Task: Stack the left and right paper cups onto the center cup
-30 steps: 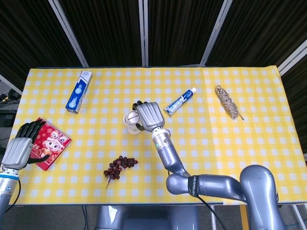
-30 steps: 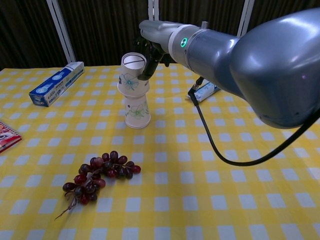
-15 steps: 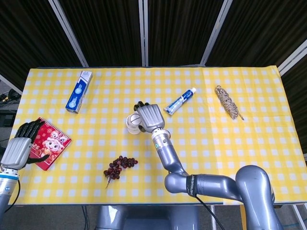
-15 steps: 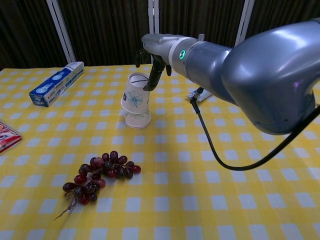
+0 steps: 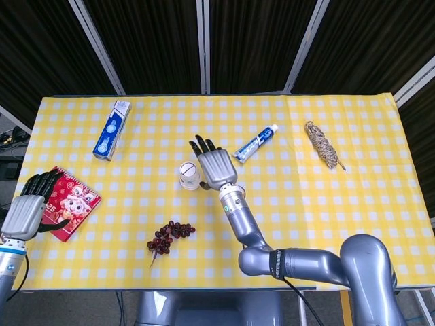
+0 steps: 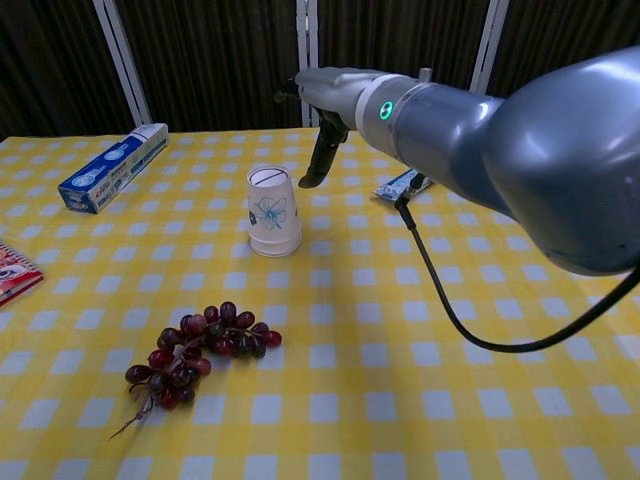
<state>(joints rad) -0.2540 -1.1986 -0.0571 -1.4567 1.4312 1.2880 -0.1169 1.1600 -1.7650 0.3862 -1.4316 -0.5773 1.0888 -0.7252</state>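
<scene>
The paper cups (image 5: pixel 189 175) stand nested upside down as one stack (image 6: pixel 273 210) near the middle of the yellow checked table (image 5: pixel 353 204). My right hand (image 5: pixel 214 163) is just right of the stack with its fingers spread, and it holds nothing. In the chest view this hand (image 6: pixel 328 125) hangs above and right of the cups, fingers pointing forward and thumb down, clear of them. My left hand (image 5: pixel 30 204) lies at the table's left edge beside the red booklet, fingers loosely bent, holding nothing.
A bunch of dark grapes (image 5: pixel 168 236) (image 6: pixel 195 352) lies in front of the cups. A blue toothpaste box (image 5: pixel 112 129) (image 6: pixel 112 167) sits back left, a toothpaste tube (image 5: pixel 256 143) behind my right hand, and a rope coil (image 5: pixel 323 145) back right. A red booklet (image 5: pixel 71 202) lies far left.
My right hand lowered the top cup fully onto the stack, let it go, spread its fingers and drew off to the right. The left hand has not moved.
</scene>
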